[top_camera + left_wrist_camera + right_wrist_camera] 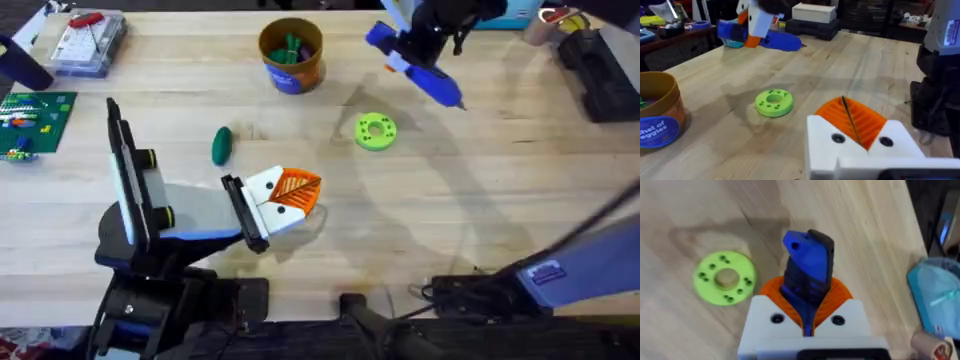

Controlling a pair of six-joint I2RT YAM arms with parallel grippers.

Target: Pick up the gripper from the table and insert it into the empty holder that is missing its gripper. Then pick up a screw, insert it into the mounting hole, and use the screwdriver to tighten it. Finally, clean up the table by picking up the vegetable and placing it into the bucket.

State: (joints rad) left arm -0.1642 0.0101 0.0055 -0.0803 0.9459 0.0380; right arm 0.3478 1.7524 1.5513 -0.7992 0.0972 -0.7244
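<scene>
The blue screwdriver point(435, 82) hangs tilted above the far side of the table, and my right gripper point(413, 48) is shut on it. The right wrist view has its blue body point(807, 255) clamped between the orange pads point(840, 291). My left gripper point(305, 190) hovers near the table's middle, its pads point(867, 122) pressed together on nothing. To its far left lies the dark-green vegetable point(221, 145). The orange-brown bucket point(290, 55) stands at the back centre with green items inside. No gripper lies loose; both orange fingers sit in the holders on my left gripper.
A lime-green disc point(376, 130) with a centre hole lies below the screwdriver. A clear box point(88, 40) with a red-handled tool and a green board point(30, 118) sit at the far left. Black equipment point(600, 70) occupies the far right corner.
</scene>
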